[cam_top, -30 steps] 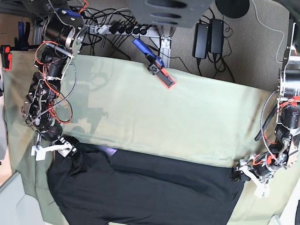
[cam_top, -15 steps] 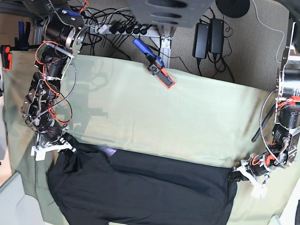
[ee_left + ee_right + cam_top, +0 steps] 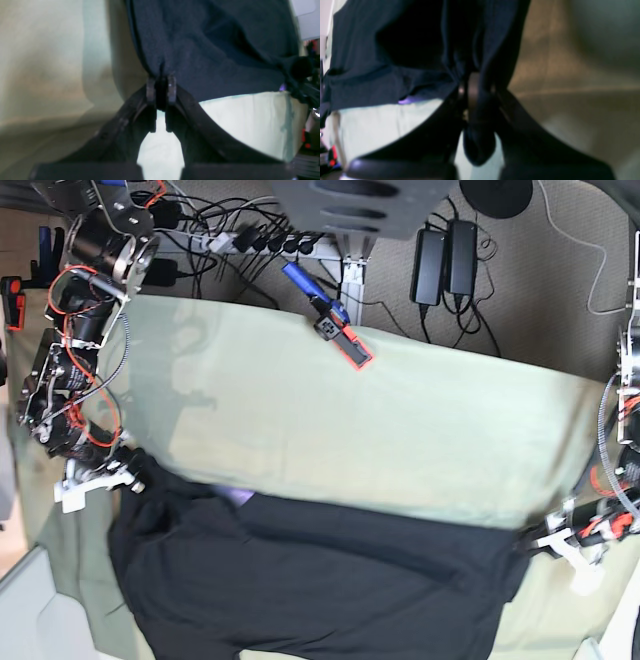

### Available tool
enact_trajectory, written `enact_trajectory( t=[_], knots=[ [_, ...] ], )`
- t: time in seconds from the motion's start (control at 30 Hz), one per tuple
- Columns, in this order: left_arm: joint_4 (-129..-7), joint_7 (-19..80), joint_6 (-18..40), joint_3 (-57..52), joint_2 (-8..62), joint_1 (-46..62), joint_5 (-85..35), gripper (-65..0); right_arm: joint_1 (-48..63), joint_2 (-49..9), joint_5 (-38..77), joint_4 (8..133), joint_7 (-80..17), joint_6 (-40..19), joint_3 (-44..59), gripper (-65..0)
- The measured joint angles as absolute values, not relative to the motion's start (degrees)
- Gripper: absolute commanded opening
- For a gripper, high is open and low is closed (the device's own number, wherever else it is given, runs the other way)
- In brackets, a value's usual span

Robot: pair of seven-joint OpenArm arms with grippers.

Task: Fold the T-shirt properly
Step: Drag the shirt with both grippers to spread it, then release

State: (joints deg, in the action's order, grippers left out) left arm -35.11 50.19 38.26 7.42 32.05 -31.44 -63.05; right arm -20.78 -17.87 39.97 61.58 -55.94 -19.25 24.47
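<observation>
No text, label, brand, number or sign was legible anywhere — not on the black T-shirt, not on the blue and orange clamp at the table's far edge, and not on the power bricks — all too small or blurred.

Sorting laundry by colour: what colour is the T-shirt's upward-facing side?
Plain black T-shirt, clearest in the base view.

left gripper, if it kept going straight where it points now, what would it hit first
The left gripper is shut on the T-shirt edge, so more black cloth lies directly ahead; depth beyond is unclear.
</observation>
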Motion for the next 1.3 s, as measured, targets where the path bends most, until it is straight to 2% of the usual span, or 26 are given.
enact_trajectory(
  t=[0.43,0.63,0.97,1.3],
  knots=[
    [-35.1,64.7,38.6,7.4,35.9,-27.0,-77.2,-65.0,-14.6,-21.1,45.5,62.2,-57.5,-20.0,24.4,-65.0],
    [-37.7,66.1,38.7,7.4,38.3,-23.9,-80.8,-65.0,-8.7,-22.4,48.1,67.7,-58.2,-21.1,24.4,-65.0],
    [-51.6,68.9,39.1,7.5,43.5,-16.0,-84.3,-65.0,2.5,-25.4,48.0,79.4,-59.4,-21.6,24.3,-65.0],
    [-57.6,70.8,39.1,7.6,46.9,-9.4,-84.9,-65.0,10.8,-25.7,50.0,87.0,-60.5,-21.6,29.5,-65.0]
  ],
)
